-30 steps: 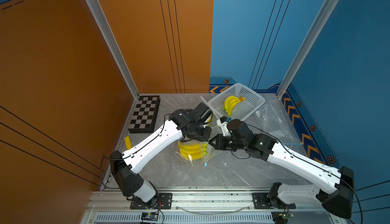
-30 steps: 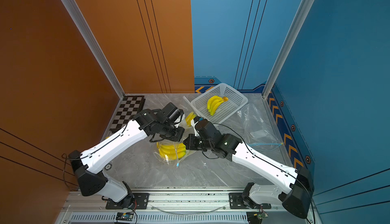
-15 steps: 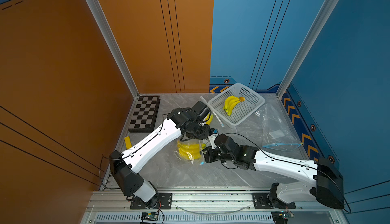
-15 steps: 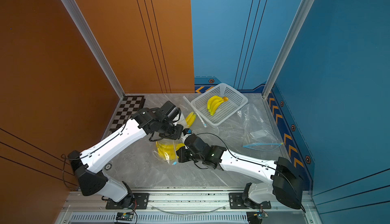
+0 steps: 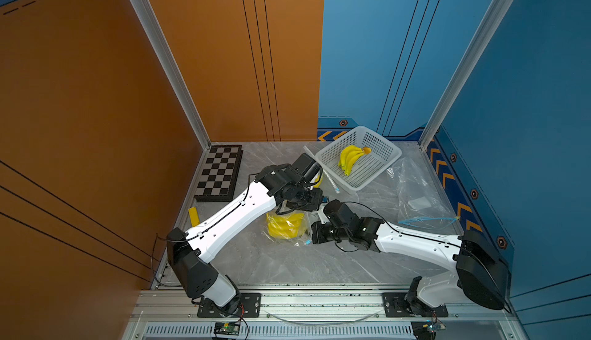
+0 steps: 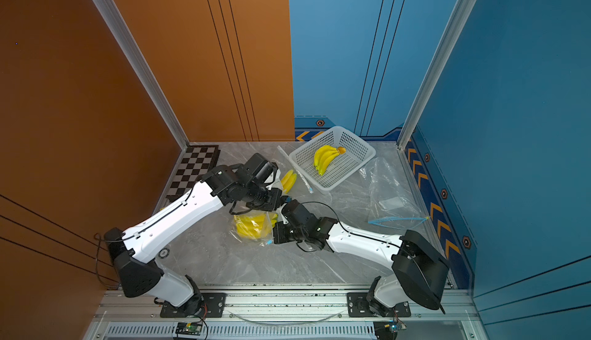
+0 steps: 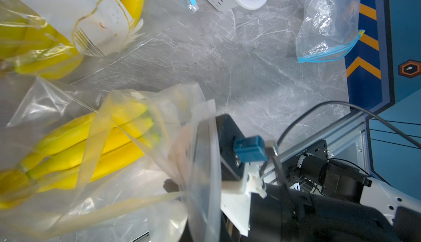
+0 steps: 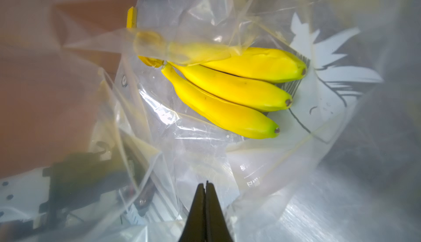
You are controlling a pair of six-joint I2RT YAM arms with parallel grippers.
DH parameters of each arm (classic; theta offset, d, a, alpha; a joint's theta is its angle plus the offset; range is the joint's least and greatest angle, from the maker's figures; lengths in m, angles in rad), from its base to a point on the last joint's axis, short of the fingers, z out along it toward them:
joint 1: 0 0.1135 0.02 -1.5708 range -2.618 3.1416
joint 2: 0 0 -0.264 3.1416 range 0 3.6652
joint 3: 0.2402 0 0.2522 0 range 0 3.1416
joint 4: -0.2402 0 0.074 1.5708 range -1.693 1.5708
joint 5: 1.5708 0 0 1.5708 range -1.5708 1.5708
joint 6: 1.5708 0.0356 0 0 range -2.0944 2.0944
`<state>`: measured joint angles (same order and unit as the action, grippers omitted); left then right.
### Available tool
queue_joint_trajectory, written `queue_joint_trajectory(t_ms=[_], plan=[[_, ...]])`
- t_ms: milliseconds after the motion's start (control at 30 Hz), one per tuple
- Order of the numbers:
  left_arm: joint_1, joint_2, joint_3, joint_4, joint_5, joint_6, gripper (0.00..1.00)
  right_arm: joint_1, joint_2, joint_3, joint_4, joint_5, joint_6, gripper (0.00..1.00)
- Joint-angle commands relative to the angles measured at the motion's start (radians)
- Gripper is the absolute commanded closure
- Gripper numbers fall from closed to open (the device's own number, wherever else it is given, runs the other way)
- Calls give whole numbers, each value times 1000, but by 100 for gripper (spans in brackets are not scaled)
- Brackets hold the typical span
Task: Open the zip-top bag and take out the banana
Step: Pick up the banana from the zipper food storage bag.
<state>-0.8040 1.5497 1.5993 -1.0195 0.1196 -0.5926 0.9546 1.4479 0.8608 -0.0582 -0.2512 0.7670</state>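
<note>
Several plump yellow bananas [image 8: 230, 90], joined at one stem into a bunch, lie inside the crumpled clear zip-top plastic bag [image 8: 200, 143] near the middle of the grey marbled bench [image 5: 287, 264]. Their skins are bright and smooth, turning greenish toward small dark tips. The film over them is creased and glossy, and a white printed panel shows beside the tips. In both top views the bunch appears as a yellow patch between the two arms. The right hand [image 8: 206, 185] sits at the bag's edge nearest the right arm, its black fingers pressed tightly together with film all around them. Whether any film is pinched between them cannot be told. The left hand [image 5: 308, 199] hovers over the bag's far edge, clenched. What it grips, if anything, is hidden.
</note>
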Motion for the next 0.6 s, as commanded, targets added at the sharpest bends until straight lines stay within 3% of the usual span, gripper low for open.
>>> queue_joint_trajectory(t_ms=[0, 67, 300, 367, 567], plan=[[-2, -50, -44, 14, 40, 1, 82, -11, 31, 11, -12, -35, 37, 100], [16, -95, -68, 16, 37, -3, 64, -14, 44, 9, -6, -47, 40, 100], [132, -247, -125, 11, 95, -14, 25, -19, 75, 12, 36, -60, 60, 100], [165, -294, -154, 7, 103, -18, 2, -18, 87, 17, 45, -68, 61, 100], [311, -458, -358, -51, 39, -33, 2, -19, 101, 23, 46, -70, 74, 100]])
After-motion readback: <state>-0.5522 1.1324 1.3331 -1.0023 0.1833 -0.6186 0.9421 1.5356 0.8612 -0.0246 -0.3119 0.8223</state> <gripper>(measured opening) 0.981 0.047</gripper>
